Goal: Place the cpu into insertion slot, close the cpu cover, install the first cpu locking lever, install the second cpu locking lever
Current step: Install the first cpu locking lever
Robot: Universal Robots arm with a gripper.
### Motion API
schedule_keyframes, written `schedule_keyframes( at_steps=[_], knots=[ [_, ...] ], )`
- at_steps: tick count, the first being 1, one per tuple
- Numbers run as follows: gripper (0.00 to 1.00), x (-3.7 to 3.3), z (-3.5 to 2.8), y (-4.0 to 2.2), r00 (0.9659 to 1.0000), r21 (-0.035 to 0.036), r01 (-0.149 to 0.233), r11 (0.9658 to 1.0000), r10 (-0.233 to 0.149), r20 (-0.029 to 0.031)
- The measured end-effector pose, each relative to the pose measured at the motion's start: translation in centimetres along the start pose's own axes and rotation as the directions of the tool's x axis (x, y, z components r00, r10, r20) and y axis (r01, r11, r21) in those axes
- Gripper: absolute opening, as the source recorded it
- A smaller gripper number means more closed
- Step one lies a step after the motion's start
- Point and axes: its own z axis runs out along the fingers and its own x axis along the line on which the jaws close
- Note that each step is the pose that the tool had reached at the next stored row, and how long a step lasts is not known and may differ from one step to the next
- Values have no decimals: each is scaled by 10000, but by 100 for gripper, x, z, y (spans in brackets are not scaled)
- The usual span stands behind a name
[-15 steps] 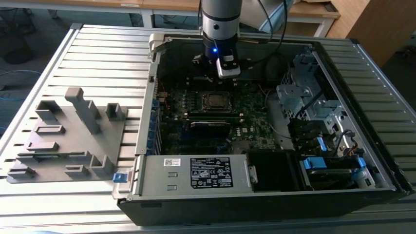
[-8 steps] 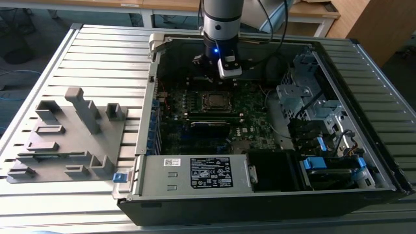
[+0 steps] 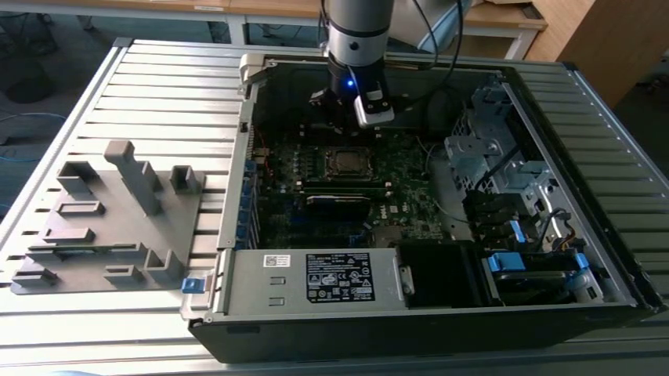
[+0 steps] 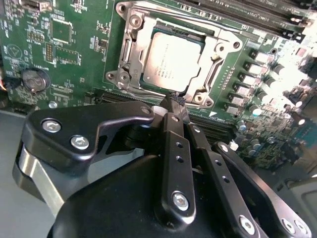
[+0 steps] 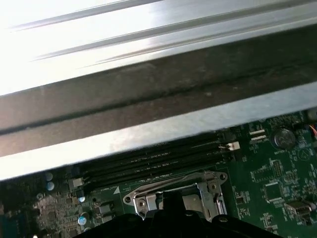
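Note:
The cpu (image 4: pixel 171 60), a dull silver square chip, lies flat in the insertion slot (image 3: pixel 327 162) on the green motherboard. The cpu cover (image 4: pixel 137 30), a silvery frame with a square window, lies down around the chip. A thin lever (image 4: pixel 214 73) runs along one side of the cover. My gripper (image 4: pixel 173 102) hovers just off the socket's edge, its black fingers shut together with nothing between them. In the exterior view the gripper (image 3: pixel 340 119) hangs over the far side of the socket (image 3: pixel 348 160). The first wrist view looks across the cover's edge (image 5: pixel 173 192).
The motherboard sits inside an open computer case (image 3: pixel 240 86) on a slatted metal table. Long black memory slots (image 5: pixel 148 161) run beside the socket. A labelled power supply box (image 3: pixel 313 278) fills the near side. A grey fixture block (image 3: pixel 105 227) stands at the exterior view's left.

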Motion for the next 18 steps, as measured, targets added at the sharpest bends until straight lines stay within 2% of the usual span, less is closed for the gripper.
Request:
schedule_keyframes(
  at_steps=[2,7,9,12,15,16,17,18],
  knots=[
    [11,-14,4,3,9999,3,149,9999,-149,-31],
    [11,-27,6,6,9998,1,187,9998,-187,-37],
    [11,-36,11,8,9994,-4,345,9994,-345,-47],
    [11,-45,21,9,9973,-12,729,9973,-729,-73],
    [11,-51,32,10,9935,-23,1137,9935,-1138,-101],
    [11,-51,32,10,9925,-14,1216,9926,-1216,-105],
    [11,-51,33,10,9922,31,1246,9922,-1245,-104],
    [11,-52,33,10,9921,130,1253,9920,-1252,-91]
  ],
)
